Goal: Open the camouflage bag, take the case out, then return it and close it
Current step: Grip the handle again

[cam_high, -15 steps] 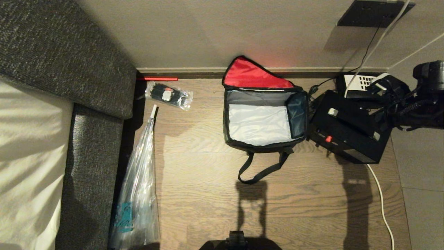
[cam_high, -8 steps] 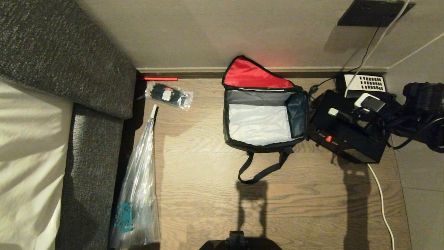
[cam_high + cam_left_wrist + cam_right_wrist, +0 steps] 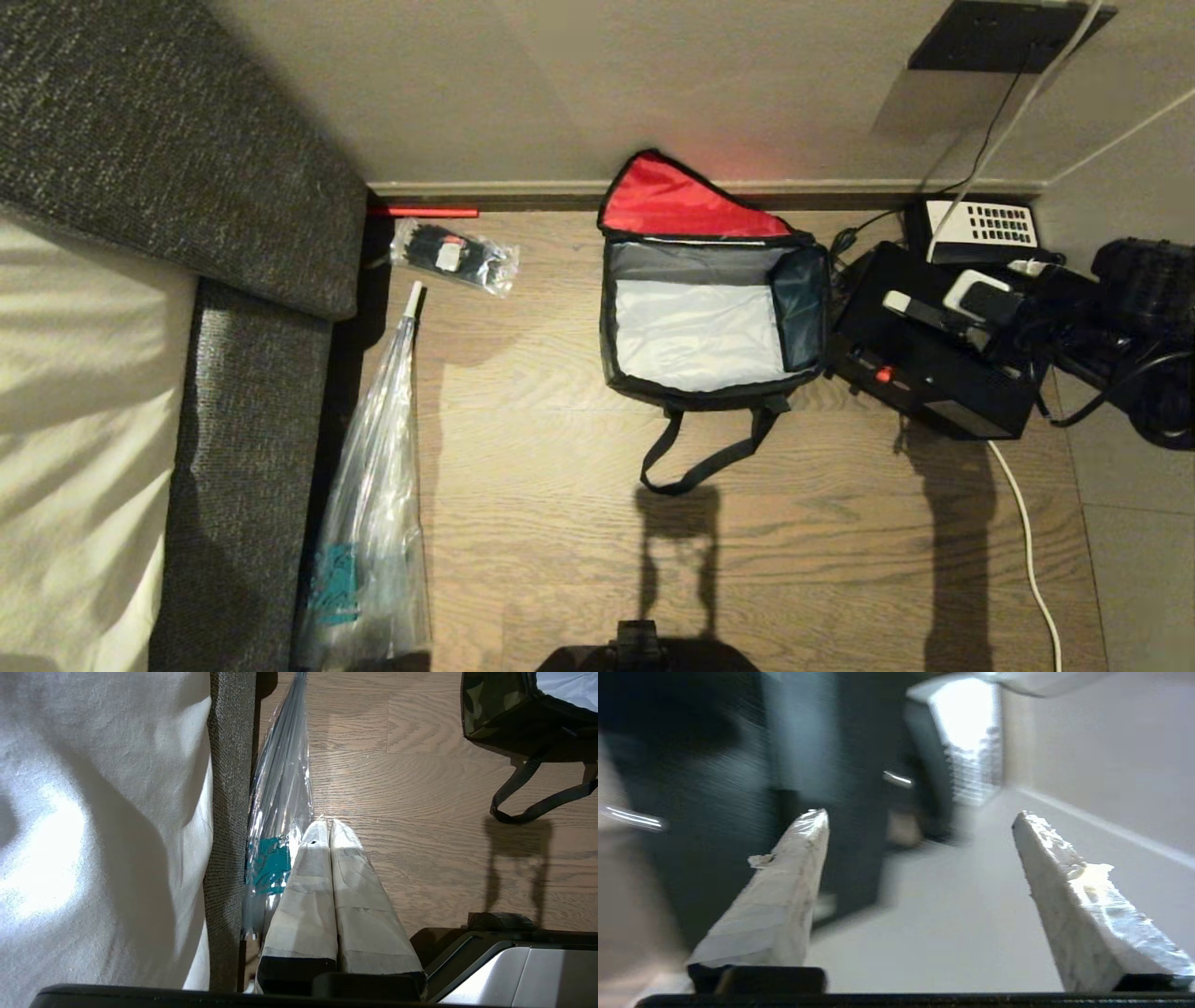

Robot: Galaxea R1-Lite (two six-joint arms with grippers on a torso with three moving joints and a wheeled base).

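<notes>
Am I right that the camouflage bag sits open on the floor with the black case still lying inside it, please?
Not quite. The camouflage bag does sit open on the floor, but it is empty, showing only pale lining. The black case lies on the floor to its right, as the head view shows.

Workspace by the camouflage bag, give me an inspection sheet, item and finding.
Surface: wood floor, grey tile on the right.
Job's things: camouflage bag open, red lid up, inside bare; case out, on the floor right of it.
Clutter: clear plastic bag; small packet; telephone.
Grippers: right tool open, holding nothing, by the case; left tool shut, parked.
Cables: white cable on the floor.
Surroundings: sofa, wall, baseboard.
</notes>
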